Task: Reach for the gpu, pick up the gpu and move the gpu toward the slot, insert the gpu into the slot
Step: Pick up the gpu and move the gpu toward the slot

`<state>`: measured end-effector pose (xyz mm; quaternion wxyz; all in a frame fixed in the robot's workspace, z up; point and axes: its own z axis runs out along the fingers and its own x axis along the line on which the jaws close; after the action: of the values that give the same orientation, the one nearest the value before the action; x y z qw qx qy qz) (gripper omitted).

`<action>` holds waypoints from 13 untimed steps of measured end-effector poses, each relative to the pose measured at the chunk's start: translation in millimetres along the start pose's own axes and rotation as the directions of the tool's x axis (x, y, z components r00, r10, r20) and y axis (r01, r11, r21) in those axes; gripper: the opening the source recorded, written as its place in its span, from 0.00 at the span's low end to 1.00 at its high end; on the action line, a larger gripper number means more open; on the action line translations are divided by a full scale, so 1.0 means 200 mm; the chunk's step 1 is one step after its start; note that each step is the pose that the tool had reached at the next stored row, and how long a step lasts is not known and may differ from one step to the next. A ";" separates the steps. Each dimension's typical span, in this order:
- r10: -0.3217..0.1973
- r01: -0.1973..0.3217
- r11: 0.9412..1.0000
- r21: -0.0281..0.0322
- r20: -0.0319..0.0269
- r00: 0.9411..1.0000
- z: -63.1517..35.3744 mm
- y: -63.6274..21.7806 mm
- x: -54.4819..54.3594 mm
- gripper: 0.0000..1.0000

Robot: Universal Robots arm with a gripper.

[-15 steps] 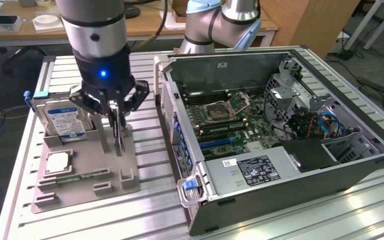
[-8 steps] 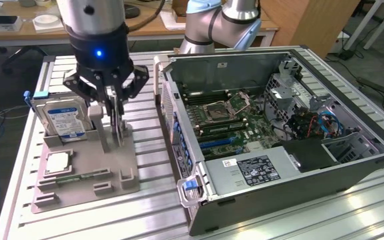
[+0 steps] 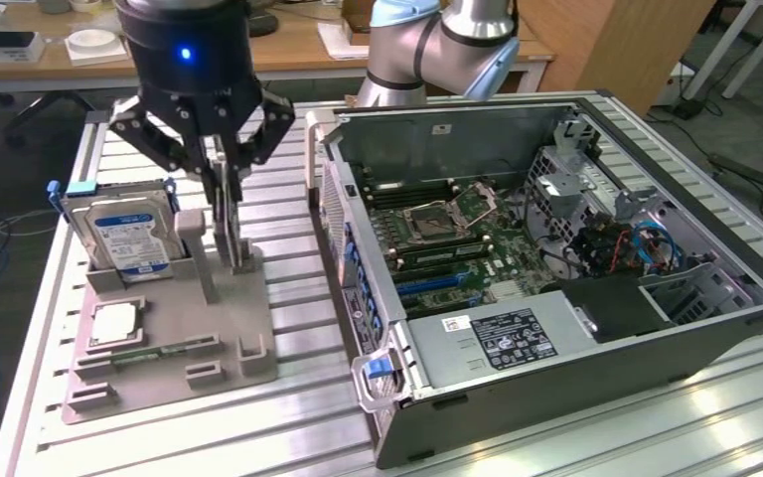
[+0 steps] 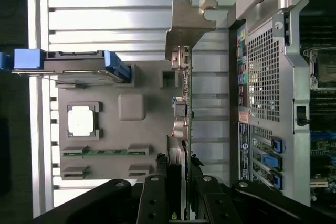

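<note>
The gpu hangs on edge above the grey holder, a thin dark card just right of the hard drive. In the wrist view the gpu runs edge-on away from the camera, its metal bracket at the far end. My gripper hangs straight above the card, and its black fingers press on both faces of the near end, so my gripper is shut on it. The card's lower edge is clear of the holder. The slot, blue, lies on the motherboard inside the open computer case.
The holder carries a blue-labelled hard drive, a square silver processor and a green memory stick. The case's rear wall stands close beside the card. Everything rests on a slatted aluminium table.
</note>
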<state>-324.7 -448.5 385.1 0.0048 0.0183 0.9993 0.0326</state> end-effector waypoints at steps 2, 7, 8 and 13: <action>0.000 0.000 1.000 0.000 0.000 1.000 -0.040 0.003 0.00 0.26; 0.000 0.000 1.000 0.000 0.000 1.000 -0.124 0.008 0.00 0.26; 0.000 0.000 1.000 0.000 0.000 1.000 -0.138 0.009 0.00 0.26; 0.000 0.000 1.000 0.000 0.000 1.000 -0.201 0.013 0.00 0.26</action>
<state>-324.7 -448.5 425.4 0.0049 0.0183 0.9993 0.0326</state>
